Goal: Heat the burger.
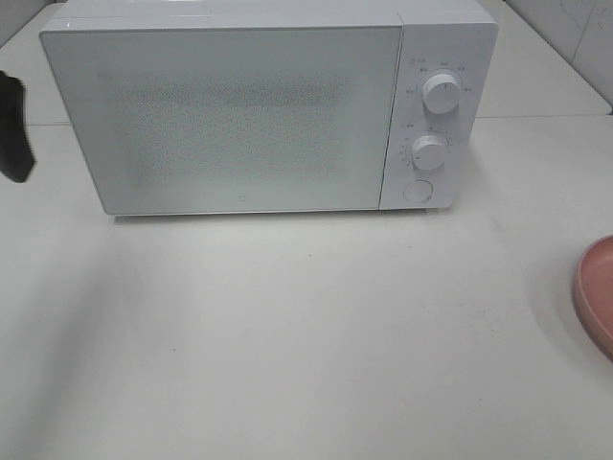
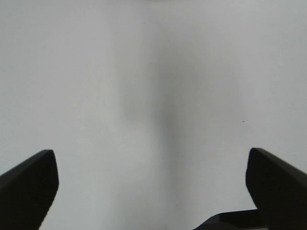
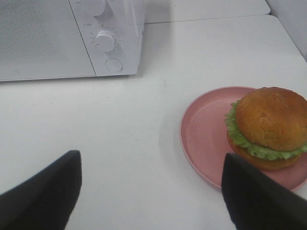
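Sitting upper centre of the high view: boxy white microwave (image 1: 249, 110), door shut, two round dials at right. Peeking in at far right edge: round pink plate (image 1: 596, 292) on the white tabletop (image 1: 306, 335). Resting on that plate in the right wrist view: domed golden-brown burger (image 3: 268, 125) (green lettuce frill showing). Hanging above the table, left gripper (image 2: 152, 177) spread wide, holding nothing. Hovering near the plate, right gripper (image 3: 152, 184) also apart, empty.

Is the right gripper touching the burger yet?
Apart. In the right wrist view the right gripper stands open over bare table, and the burger sits on the pink plate, clear of both fingers.
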Available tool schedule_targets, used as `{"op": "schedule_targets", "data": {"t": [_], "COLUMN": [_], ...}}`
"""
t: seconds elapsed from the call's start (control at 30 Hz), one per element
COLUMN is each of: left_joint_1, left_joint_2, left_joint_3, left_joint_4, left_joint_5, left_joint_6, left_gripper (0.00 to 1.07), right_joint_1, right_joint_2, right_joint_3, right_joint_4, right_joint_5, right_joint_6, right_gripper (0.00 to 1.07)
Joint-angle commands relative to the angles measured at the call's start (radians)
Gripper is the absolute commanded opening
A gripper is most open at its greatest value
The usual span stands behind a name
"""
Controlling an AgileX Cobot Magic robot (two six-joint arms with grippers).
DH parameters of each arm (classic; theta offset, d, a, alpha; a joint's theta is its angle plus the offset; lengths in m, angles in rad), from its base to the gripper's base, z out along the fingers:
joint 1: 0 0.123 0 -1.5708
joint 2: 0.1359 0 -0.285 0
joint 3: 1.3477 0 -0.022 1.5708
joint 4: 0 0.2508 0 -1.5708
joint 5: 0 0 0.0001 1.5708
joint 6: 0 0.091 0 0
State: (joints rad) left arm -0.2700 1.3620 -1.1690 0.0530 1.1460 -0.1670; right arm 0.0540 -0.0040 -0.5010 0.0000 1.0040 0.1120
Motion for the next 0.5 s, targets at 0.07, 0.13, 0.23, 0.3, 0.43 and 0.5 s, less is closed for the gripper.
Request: {"op": "schedule_targets", "data": {"t": [0.07, 0.13, 0.23, 0.3, 0.43, 0.5], "left_joint_1": [0.084, 0.126, 0.168, 0.201, 0.224, 0.226], "left_joint_2": [-0.061, -0.107, -0.174, -0.252, -0.341, -0.427], "left_joint_3": [0.000, 0.006, 0.036, 0.098, 0.180, 0.277], "left_joint_4": [-0.013, -0.014, -0.007, -0.002, 0.002, 0.012], "left_joint_5": [0.064, 0.074, 0.075, 0.072, 0.061, 0.041], "left_joint_6": [0.026, 0.028, 0.029, 0.048, 0.054, 0.046], "left_gripper": [0.99, 0.99, 0.99, 0.99, 0.99, 0.99], "right_joint_1": [-0.006, -0.006, -0.006, -0.006, -0.006, -0.006], "right_joint_2": [-0.028, -0.028, -0.028, -0.028, -0.028, -0.028], "right_joint_3": [0.002, 0.002, 0.002, 0.002, 0.002, 0.002], "right_joint_4": [0.000, 0.000, 0.000, 0.000, 0.000, 0.000], "right_joint_5": [-0.004, -0.004, -0.004, -0.004, -0.004, -0.004], "right_joint_6": [0.006, 0.006, 0.006, 0.006, 0.006, 0.005], "right_gripper": [0.76, 0.76, 0.76, 0.76, 0.76, 0.76]}}
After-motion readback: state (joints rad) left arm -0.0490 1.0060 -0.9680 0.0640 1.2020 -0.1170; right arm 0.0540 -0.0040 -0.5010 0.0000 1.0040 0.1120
